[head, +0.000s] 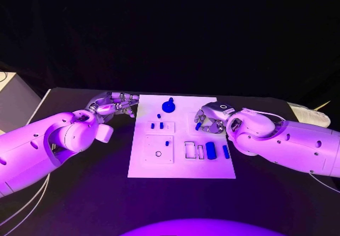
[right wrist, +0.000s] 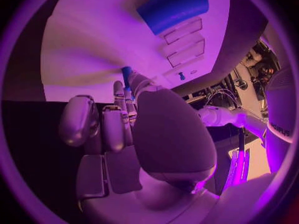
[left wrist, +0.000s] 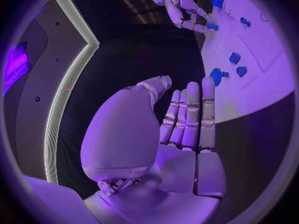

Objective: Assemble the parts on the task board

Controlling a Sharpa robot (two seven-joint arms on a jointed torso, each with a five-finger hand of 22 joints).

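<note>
Task board (head: 181,169): white plate, centre of the dark surface (head: 85,196). Left hand (head: 113,104) hovers off its far-left corner, fingers straight, holding nothing. Right hand (head: 211,118) at the right edge pinches a small blue part (head: 198,126). Judgement: align the part upright over its slot, lower slowly, avoid nudging the neighbouring pieces.

A robotics lab or demo booth: a black table (head: 85,196) against black surroundings, a white task board (head: 181,169) with cut-out slots, a lit strip (left wrist: 62,104) edging a wall panel.
</note>
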